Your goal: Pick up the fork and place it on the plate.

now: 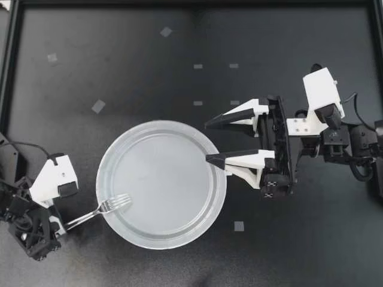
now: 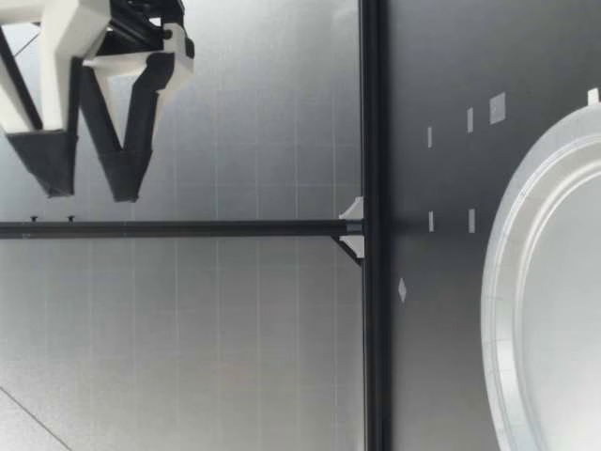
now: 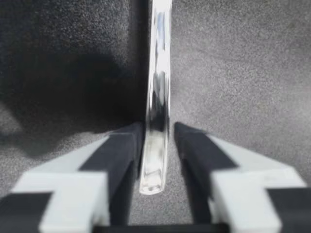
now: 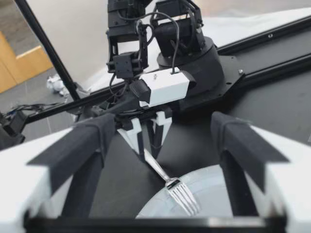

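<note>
A silver fork (image 1: pixel 102 209) lies with its tines on the left rim of the clear round plate (image 1: pixel 167 179) and its handle out over the black table. My left gripper (image 1: pixel 63 225) is at the handle's end. In the left wrist view the handle (image 3: pixel 158 97) runs between the fingers (image 3: pixel 121 155), with a gap to one of them, so this gripper is open. My right gripper (image 1: pixel 207 142) hangs open over the plate's right edge with nothing in it. The right wrist view looks across at the fork (image 4: pixel 177 189) and my left gripper (image 4: pixel 148 141).
Small grey tape marks (image 1: pixel 98 106) dot the table behind and to the right of the plate. A black frame (image 1: pixel 7 72) borders the table. In the low view a gripper (image 2: pixel 89 183) hangs open high above the table, and the plate's rim (image 2: pixel 502 282) shows nearby.
</note>
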`<state>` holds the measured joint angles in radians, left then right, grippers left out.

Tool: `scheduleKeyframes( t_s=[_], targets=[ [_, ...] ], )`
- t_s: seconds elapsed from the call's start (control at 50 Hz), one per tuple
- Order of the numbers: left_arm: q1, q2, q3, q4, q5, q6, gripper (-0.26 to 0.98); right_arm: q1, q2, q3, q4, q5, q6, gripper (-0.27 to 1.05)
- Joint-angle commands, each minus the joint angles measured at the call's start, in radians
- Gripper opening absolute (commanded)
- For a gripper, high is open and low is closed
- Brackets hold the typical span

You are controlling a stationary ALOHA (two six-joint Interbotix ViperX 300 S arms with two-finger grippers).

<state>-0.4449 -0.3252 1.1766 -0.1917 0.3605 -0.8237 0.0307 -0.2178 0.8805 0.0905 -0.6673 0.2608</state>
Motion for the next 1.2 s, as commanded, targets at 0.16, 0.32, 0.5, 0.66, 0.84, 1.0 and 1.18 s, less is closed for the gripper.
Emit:
scheduleKeyframes(
  t_s=[0.16, 0.32, 0.5, 0.66, 0.84, 1.0, 1.18],
  targets=[
    [-0.003, -0.006, -0.029, -0.002, -0.005, -0.002, 0.54, 0.003, -0.015, -0.011, -0.002, -0.009, 0.002, 0.78],
    [-0.003, -0.055, -0.071, 0.023, -0.017, 0.015, 0.54, 0.002, -0.014, -0.012, -0.002, -0.009, 0.002, 0.78],
    [0.031, -0.173, -0.166, 0.16, -0.083, 0.038, 0.54, 0.003, -0.034, -0.025, -0.009, 0.02, -0.002, 0.75],
    [0.114, -0.278, -0.229, 0.318, -0.143, 0.063, 0.54, 0.002, -0.084, -0.048, -0.06, 0.17, -0.009, 0.66],
    [0.236, -0.37, -0.201, 0.508, -0.296, 0.112, 0.54, 0.002, -0.189, -0.061, -0.147, 0.436, -0.051, 0.52],
    [0.337, -0.38, -0.127, 0.571, -0.431, 0.199, 0.54, 0.002, -0.253, -0.037, -0.16, 0.612, -0.118, 0.4],
    [0.416, -0.379, -0.035, 0.569, -0.58, 0.377, 0.53, 0.002, -0.267, 0.057, -0.16, 0.54, -0.144, 0.26]
  ],
)
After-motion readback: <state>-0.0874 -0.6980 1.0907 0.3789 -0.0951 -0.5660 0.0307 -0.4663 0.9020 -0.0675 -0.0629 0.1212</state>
